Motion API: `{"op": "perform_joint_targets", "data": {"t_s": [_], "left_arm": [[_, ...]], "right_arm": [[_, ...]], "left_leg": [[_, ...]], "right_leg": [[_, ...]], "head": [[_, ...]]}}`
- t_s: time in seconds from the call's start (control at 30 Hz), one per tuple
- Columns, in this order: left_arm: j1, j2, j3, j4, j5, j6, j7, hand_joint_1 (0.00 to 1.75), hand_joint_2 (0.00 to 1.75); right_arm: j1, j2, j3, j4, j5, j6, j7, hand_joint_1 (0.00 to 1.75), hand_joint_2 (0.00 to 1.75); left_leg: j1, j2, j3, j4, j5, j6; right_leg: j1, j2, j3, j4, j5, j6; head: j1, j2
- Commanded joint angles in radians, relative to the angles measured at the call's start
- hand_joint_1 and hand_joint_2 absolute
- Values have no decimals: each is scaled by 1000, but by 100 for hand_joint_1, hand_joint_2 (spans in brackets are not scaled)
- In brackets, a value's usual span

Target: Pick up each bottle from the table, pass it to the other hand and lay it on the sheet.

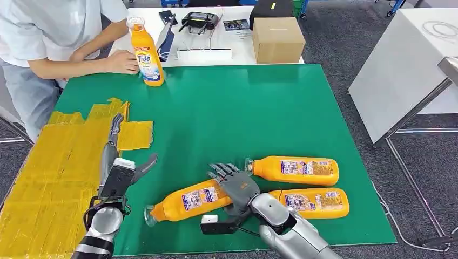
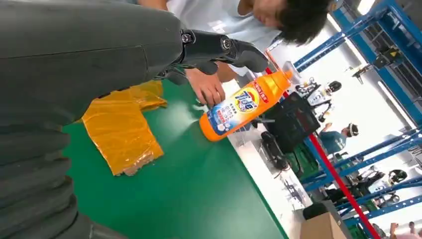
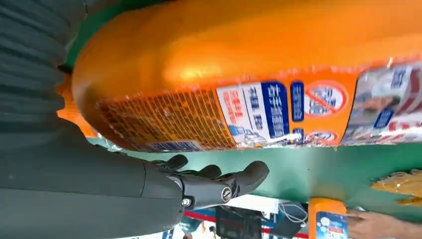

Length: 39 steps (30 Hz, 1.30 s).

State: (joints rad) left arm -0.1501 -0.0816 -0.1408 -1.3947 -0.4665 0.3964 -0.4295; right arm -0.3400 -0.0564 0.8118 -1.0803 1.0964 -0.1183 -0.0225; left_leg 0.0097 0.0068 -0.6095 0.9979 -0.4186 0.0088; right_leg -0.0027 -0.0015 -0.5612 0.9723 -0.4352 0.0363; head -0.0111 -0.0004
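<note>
Nearest us, our right robot hand (image 1: pixel 236 185) hovers with fingers spread and holding nothing above the base end of a lying bottle (image 1: pixel 189 200) near the table's (image 1: pixel 243 108) front edge, with two more bottles lying just beside it, one (image 1: pixel 294 170) farther in and one (image 1: pixel 316 203) toward the front right corner. Our left robot hand (image 1: pixel 120 162) stretches out flat and empty over the left side, beside the yellow sheet (image 1: pixel 48 172) covering the front left corner. We see a fourth bottle (image 1: pixel 147 53) standing upright at the far left corner, a person's hand (image 1: pixel 121 62) touching it.
</note>
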Motion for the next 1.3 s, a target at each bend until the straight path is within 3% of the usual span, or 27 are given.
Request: {"op": "perform_joint_targets", "data": {"t_s": [0.03, 0.2, 0.8, 1.23, 1.27, 1.3], "left_arm": [[-52, -1, -32, 85, 11, -6, -1, 0, 175], [-60, -7, -52, 99, 11, -8, -3, 0, 175], [-65, -11, -55, 113, 19, -3, -8, 0, 175], [-85, -15, -74, 162, 40, 5, -19, 0, 175], [-85, -14, -74, 162, 41, 5, -19, 0, 175], [-85, -14, -76, 162, 44, 5, -20, 0, 175]], "right_arm": [[-93, 34, 44, 141, -8, 19, -8, 0, 175], [-150, 68, 82, 158, 1, 30, -7, 0, 175], [-194, 86, 120, 210, -3, 57, -5, 0, 175], [-256, 116, 176, 392, -46, 119, 24, 2, 175], [-256, 117, 176, 395, -49, 119, 22, 21, 175], [-258, 118, 176, 399, -54, 118, 20, 119, 175]], "left_leg": [[0, -1, 3, -1, -1, 0], [0, 0, 2, -1, 0, 0], [0, -1, 4, -1, -1, 0], [0, -1, 4, -1, 0, 0], [0, -1, 3, -1, 0, 0], [0, -2, 5, -1, -1, 0]], "right_leg": [[0, 0, 3, -1, -1, 0], [0, 0, 1, 0, 0, 0], [0, -1, 4, -1, -1, 0], [0, 0, 4, -1, -1, 0], [0, -1, 3, -1, 0, 0], [0, -1, 6, -2, -1, 0]], "head": [[0, 0], [0, 0], [0, 0], [0, 0], [0, 0], [0, 0]]}}
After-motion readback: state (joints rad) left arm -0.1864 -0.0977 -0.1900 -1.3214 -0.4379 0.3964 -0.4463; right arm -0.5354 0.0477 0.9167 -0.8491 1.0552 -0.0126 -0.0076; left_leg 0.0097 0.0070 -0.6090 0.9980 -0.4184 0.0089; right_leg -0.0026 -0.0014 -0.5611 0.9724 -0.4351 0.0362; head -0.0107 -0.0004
